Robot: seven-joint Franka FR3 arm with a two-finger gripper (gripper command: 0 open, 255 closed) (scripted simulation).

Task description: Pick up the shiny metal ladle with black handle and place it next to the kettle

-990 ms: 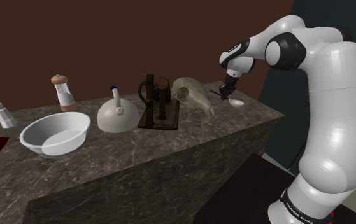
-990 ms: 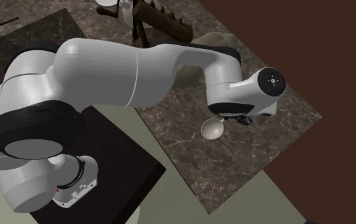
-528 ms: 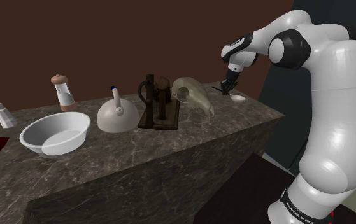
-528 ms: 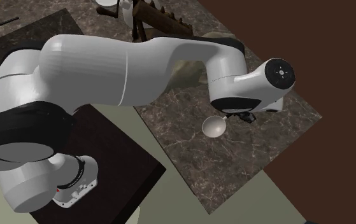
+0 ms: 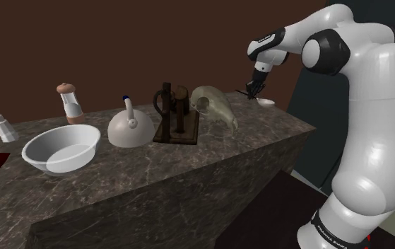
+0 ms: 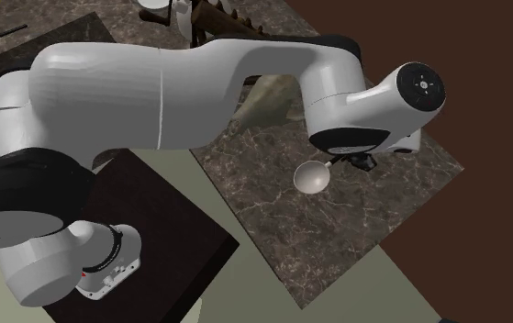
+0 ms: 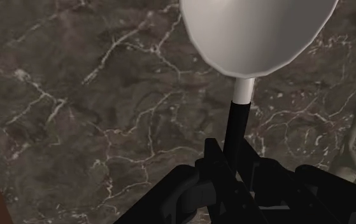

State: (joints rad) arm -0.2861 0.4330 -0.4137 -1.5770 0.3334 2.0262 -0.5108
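Observation:
The ladle (image 5: 265, 102) has a pale shiny bowl and a black handle. It hangs a little above the dark marble counter (image 5: 189, 163) near its right end in the shoulder view. My gripper (image 5: 251, 89) is shut on the black handle. In the wrist view the fingers (image 7: 213, 167) clasp the handle, and the ladle bowl (image 7: 256, 32) juts out beyond them over the marble. From the second exterior view the ladle bowl (image 6: 313, 177) sticks out below the gripper (image 6: 360, 162). The white kettle (image 5: 131, 127) stands mid-counter, well away to the shoulder view's left.
Between the kettle and the ladle stand a dark wooden rack (image 5: 174, 113) and a greenish skull-like object (image 5: 215, 106). A wide white bowl (image 5: 60, 148), a brown-capped grinder (image 5: 69, 101) and a small shaker (image 5: 3, 128) sit further left. The counter edge drops off just right of the ladle.
The gripper has risen with the ladle in it, lifting it off the counter and a little toward the shoulder view's right. The grip is unchanged.

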